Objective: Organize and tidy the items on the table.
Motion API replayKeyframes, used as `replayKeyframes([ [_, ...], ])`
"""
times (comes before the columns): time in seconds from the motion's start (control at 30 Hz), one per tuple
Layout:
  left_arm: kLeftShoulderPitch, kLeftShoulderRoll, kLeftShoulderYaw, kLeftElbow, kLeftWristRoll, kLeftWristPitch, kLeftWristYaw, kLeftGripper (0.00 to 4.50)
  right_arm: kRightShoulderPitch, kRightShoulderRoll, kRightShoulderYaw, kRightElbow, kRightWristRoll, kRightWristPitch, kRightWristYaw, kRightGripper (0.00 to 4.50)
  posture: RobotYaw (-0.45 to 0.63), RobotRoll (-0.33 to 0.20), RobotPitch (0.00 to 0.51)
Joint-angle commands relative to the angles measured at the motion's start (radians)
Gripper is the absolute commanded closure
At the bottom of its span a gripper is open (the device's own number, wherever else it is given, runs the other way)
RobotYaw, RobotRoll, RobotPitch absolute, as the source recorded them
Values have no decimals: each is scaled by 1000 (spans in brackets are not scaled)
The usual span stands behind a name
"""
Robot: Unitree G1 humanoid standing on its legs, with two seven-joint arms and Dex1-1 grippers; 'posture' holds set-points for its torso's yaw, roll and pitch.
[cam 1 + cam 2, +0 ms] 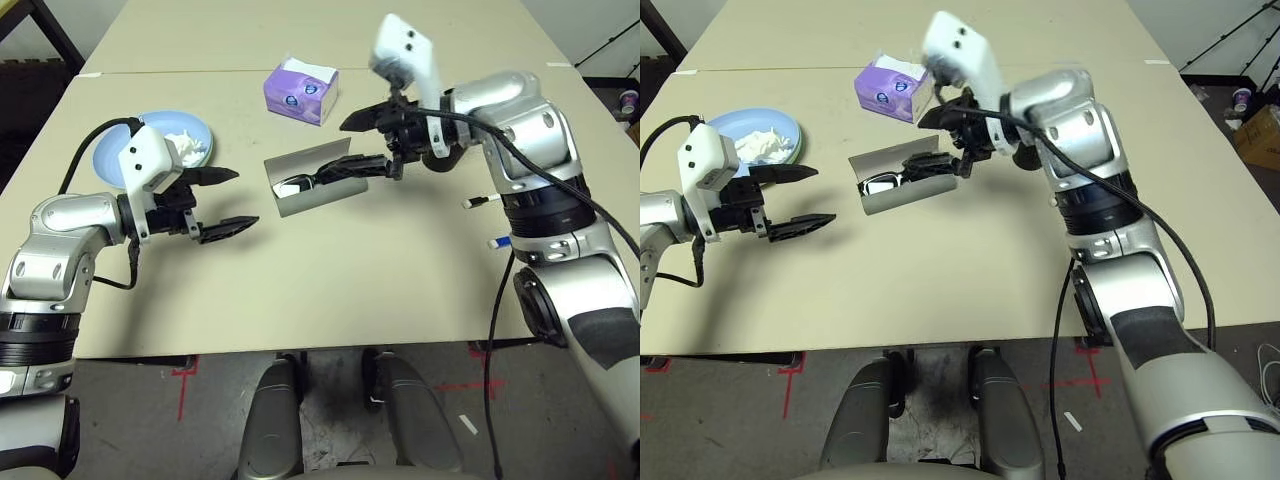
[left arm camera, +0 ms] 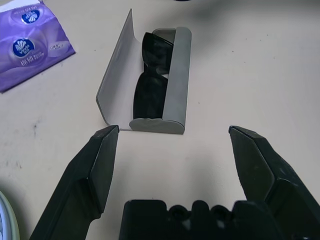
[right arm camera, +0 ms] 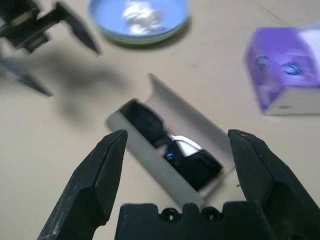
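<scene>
Counter (image 1: 330, 290): plain beige matte top, seam running across the far part.
Glasses case (image 1: 312, 180): grey, oblong, lying open near the middle of the counter, lid standing up along its far side.
Sunglasses (image 2: 152, 75): black, lying inside the open case, one lens catching a bright glint.
Plate (image 1: 115, 150): pale blue, round, on the counter at the far left, well apart from the case; second plate beneath it cannot be told.
Tissue (image 1: 188, 148): crumpled, white, resting in the plate.
Tissue pack (image 1: 300, 90): purple with a white top, beyond the case, near the seam.
Marker pens: two white ones lying on the counter at the right, one (image 1: 482, 201) just beside the right forearm, the other (image 1: 499, 242) nearer the front edge and partly hidden by the arm.
Left tool (image 1: 225, 200): black fingers spread wide, nothing between them, hovering above the counter between the plate and the case, pointing toward the case, clear of both.
Right tool (image 1: 365, 143): black fingers spread wide, nothing between them, pointing left over the right end of the case; one fingertip (image 1: 340, 170) overlaps the case from the head camera, contact cannot be told; from the wrist camera the case sits between and beyond both fingers.
</scene>
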Motion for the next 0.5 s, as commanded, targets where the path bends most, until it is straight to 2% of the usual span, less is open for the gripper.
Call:
replayKeyframes([
  [0.03, -10, -8, -19, 18, 19, -15, -11, 0, 63, -7, -53, -37, 84, -92, -38, 35, -20, 0, 198],
  [0.3, -55, -44, -27, 125, 65, -86, 15, 0, 172, -64, -39, -37, 134, -233, -68, 35, -24, 0, 205],
  [0.5, -119, -91, -35, 226, 104, -157, 35, 0, 228, -44, -67, 17, 178, -321, -129, 35, -23, 0, 204],
])
